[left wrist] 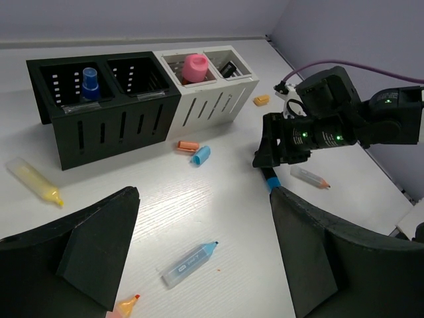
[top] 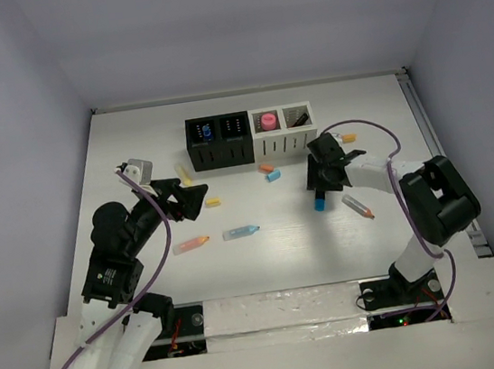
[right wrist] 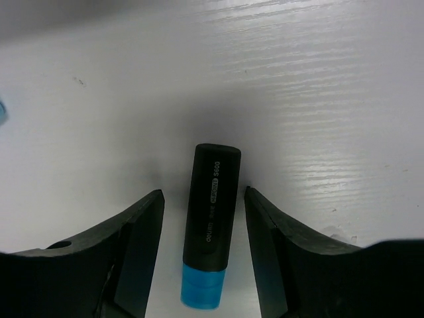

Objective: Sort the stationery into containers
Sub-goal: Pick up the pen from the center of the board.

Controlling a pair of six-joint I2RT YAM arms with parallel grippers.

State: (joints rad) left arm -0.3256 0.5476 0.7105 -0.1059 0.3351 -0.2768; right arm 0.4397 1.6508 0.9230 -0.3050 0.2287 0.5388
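Right arm at the grasp stage of a sorting cycle. The right gripper (right wrist: 202, 205) stands low over the table (top: 284, 261), its jaws apart and straddling a black highlighter (right wrist: 212, 192) with a blue cap. A sliver of bare surface shows on each side of the barrel, so nothing is held yet. The highlighter lies flat, right of the table's middle and toward the right edge, in front of the containers (top: 250, 137), which sit in a row near the far edge.

The left gripper (left wrist: 202, 225) hovers wide open and empty to the left of and behind a light-blue marker (left wrist: 189, 265) near the middle of the table.

To do this step well, the jaws should probably close evenly on the middle of the black barrel, not on the cap end, with the fingertips kept close to the surface so that the round body cannot roll or squirt out. The barrel looks slightly nearer the right-hand finger in the wrist view. A small sideways correction before closing would likely prevent it from skidding.
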